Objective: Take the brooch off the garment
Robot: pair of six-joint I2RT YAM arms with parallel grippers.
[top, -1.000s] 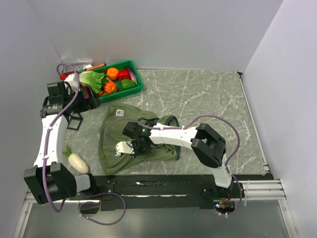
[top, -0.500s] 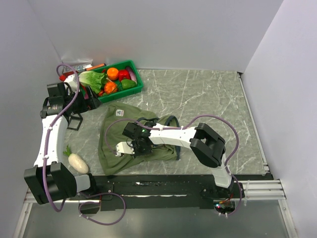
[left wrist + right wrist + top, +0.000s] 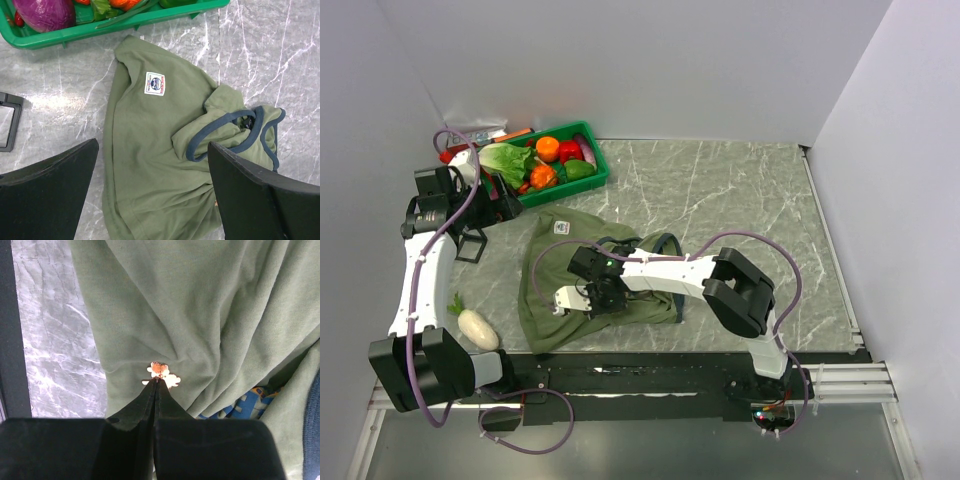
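The olive-green garment (image 3: pixel 550 305) lies crumpled on the table at the near middle, with its navy trim (image 3: pixel 235 117) and white label (image 3: pixel 154 83) showing. The brooch (image 3: pixel 161 371), a tiny pinkish-orange and white pin, sits on a fold of the garment (image 3: pixel 200 300). My right gripper (image 3: pixel 157 380) is low on the cloth with its jaws shut, and the tips pinch the brooch's near edge. The brooch is hidden in the top view (image 3: pixel 582 298). A bit of the blue-and-orange graphic (image 3: pixel 250 399) peeks from under a fold. My left gripper (image 3: pixel 152 145) is open and empty, held high above the garment (image 3: pixel 145 165).
A green basket (image 3: pixel 598 160) of vegetables stands at the back left, and its rim (image 3: pixel 125 27) shows in the left wrist view. A black square frame (image 3: pixel 470 245) lies left of the garment. A white radish (image 3: pixel 478 328) lies at the near left.
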